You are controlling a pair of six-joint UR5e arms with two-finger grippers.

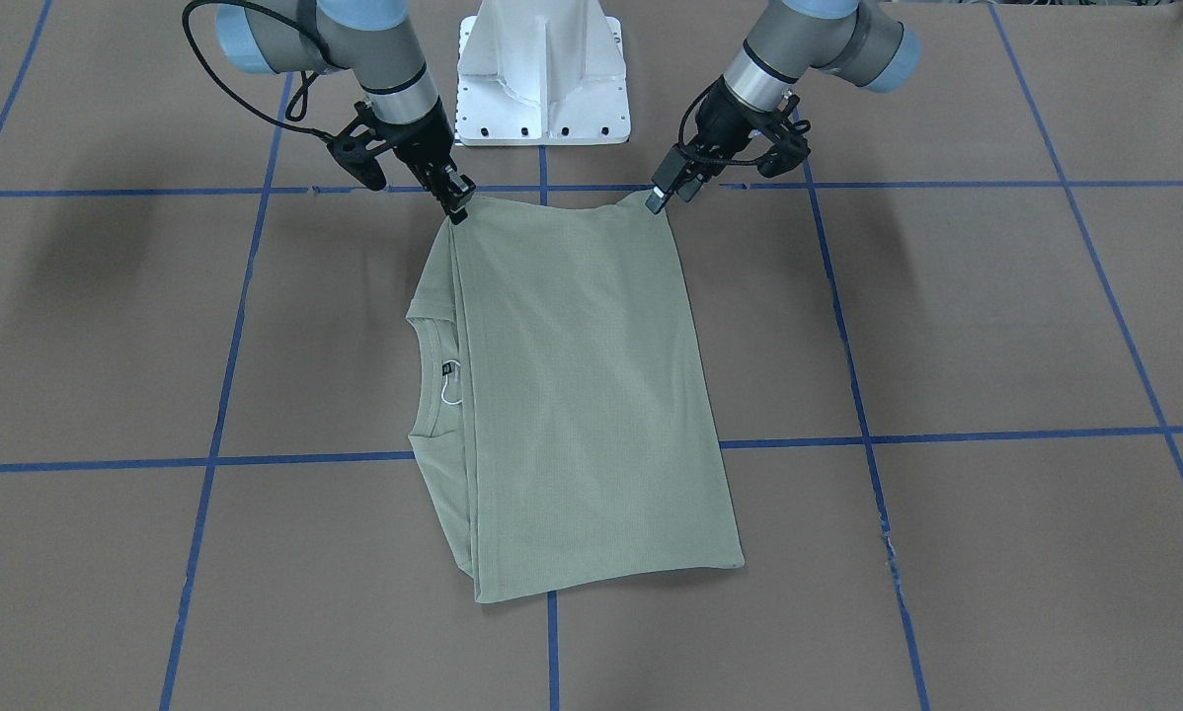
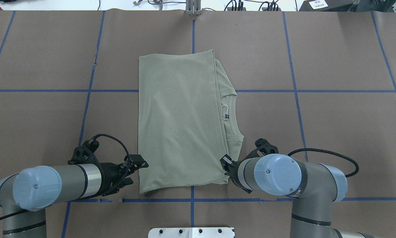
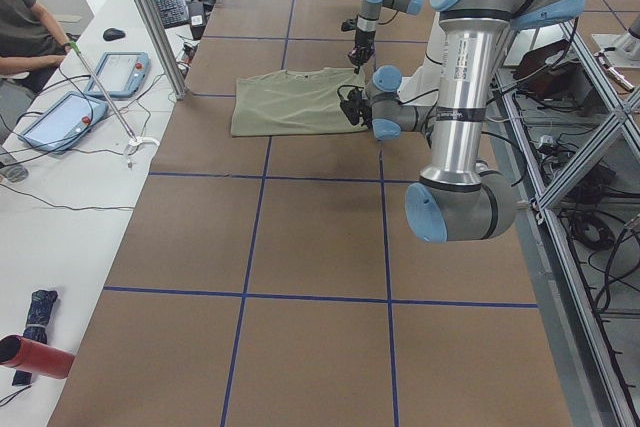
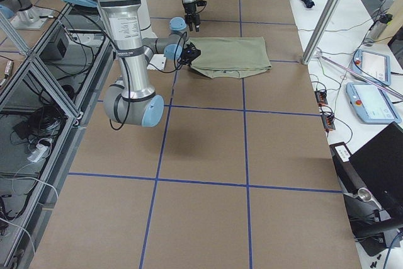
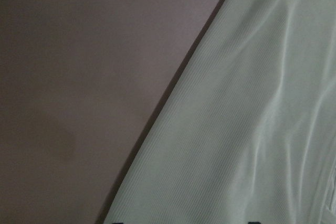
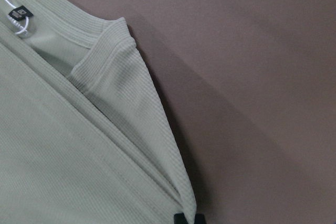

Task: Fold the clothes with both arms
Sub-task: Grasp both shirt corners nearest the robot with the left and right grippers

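Observation:
The sage-green shirt (image 1: 572,395) (image 2: 178,122) lies folded flat mid-table, its round neck with the black label (image 1: 447,368) (image 2: 227,116) showing along one side. My right gripper (image 1: 456,205) (image 2: 225,165) sits at the shirt's near corner on the neck side. In the right wrist view its fingertips (image 6: 181,219) are close together, pinching that corner of the shirt (image 6: 79,145). My left gripper (image 1: 663,195) (image 2: 138,172) is at the other near corner. There its fingertips stand wide apart over the fabric (image 5: 252,129), so it is open.
The white pedestal base (image 1: 542,79) stands just behind both grippers. Blue tape lines (image 1: 552,454) cross the brown table cover. A side bench holds tablets (image 3: 60,117), with a person (image 3: 20,27) seated there and a metal post (image 3: 150,17) at the table's far edge.

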